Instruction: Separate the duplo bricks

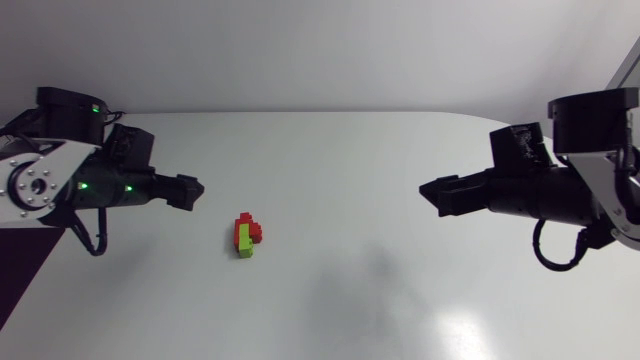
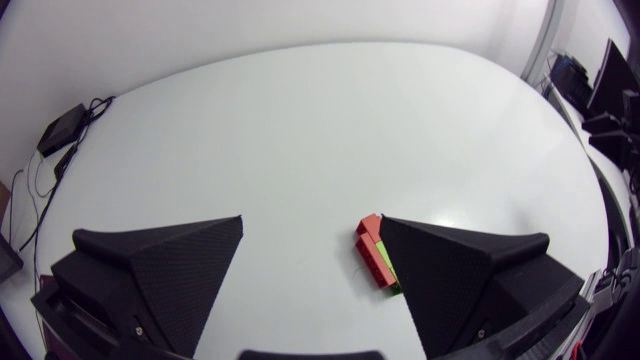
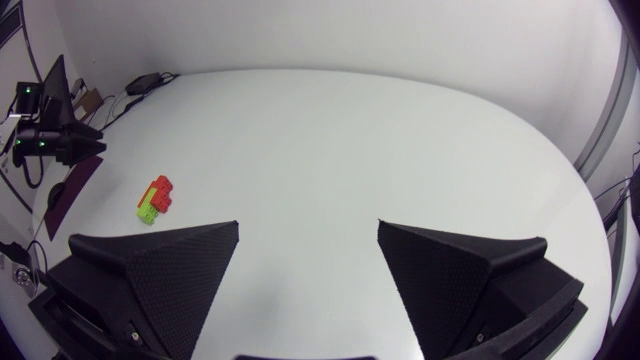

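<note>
Red and lime-green bricks [image 1: 246,236], pressed together into one short lump, lie on the white table [image 1: 350,150], a little to the left arm's side of the middle. The left claw [image 1: 188,190] hangs near them, its fingers spread wide with nothing between. The lump sits just ahead of it and off to one side, partly hidden behind one finger in its wrist view. The right claw [image 1: 432,192], also spread and empty, is well apart from the bricks. Their long axis runs crosswise to the line between the two claws. The left arm looks better placed to reach first. Only tabletop lies between either claw and the bricks.
</note>
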